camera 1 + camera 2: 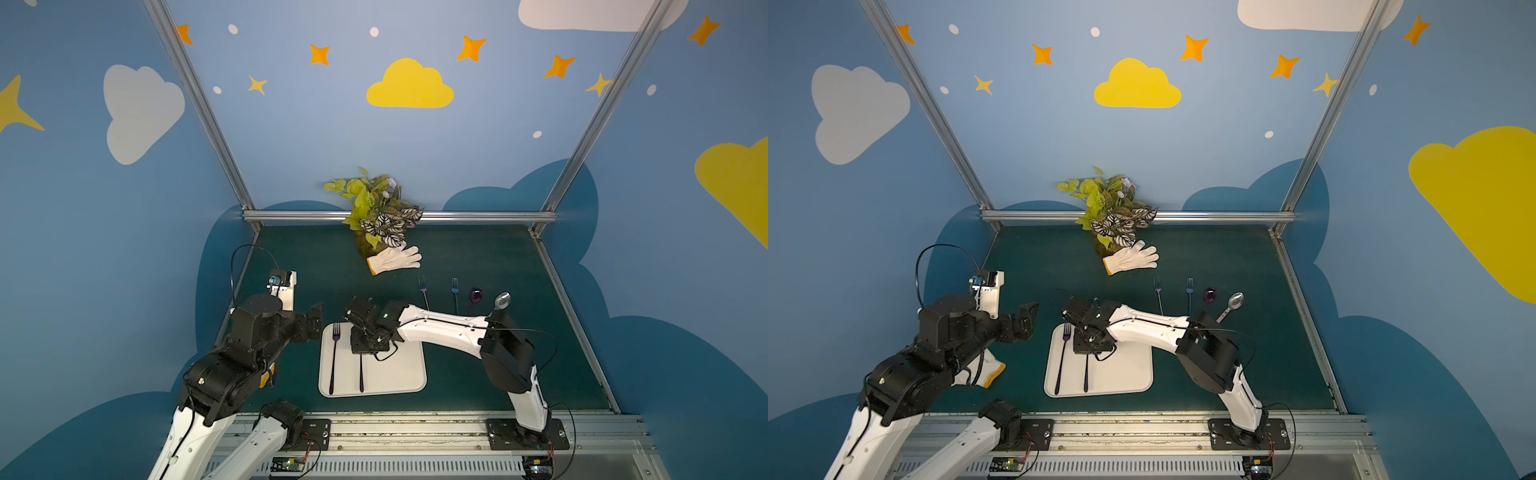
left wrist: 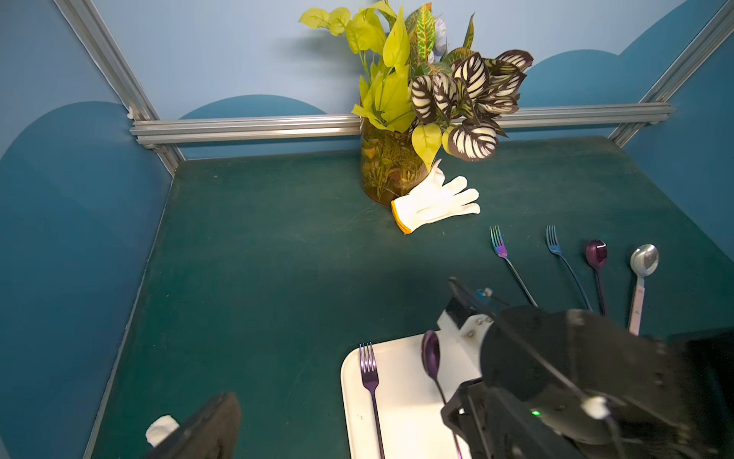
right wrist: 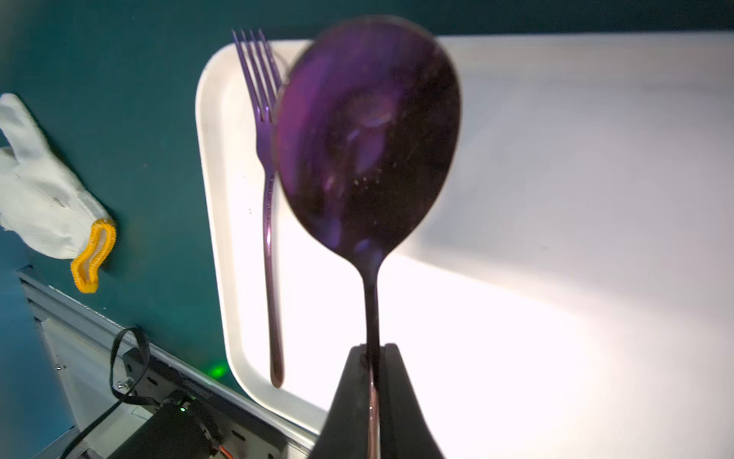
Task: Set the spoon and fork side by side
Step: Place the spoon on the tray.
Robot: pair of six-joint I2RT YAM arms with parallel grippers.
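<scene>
Right gripper (image 3: pixel 371 351) pinched tight on the purple spoon (image 3: pixel 367 131), gripping the handle just under the bowl, probably to keep the shaft steerable. White tray (image 3: pixel 556 238): mostly bare, cutlery kept along one edge. Purple fork (image 3: pixel 270 222) lies flat near that rim, tines toward the back wall. Spoon just beside it, handles roughly parallel, bowl level with tines. Resting or slightly lifted, I can't tell. My judgement: settle, then release.
</scene>
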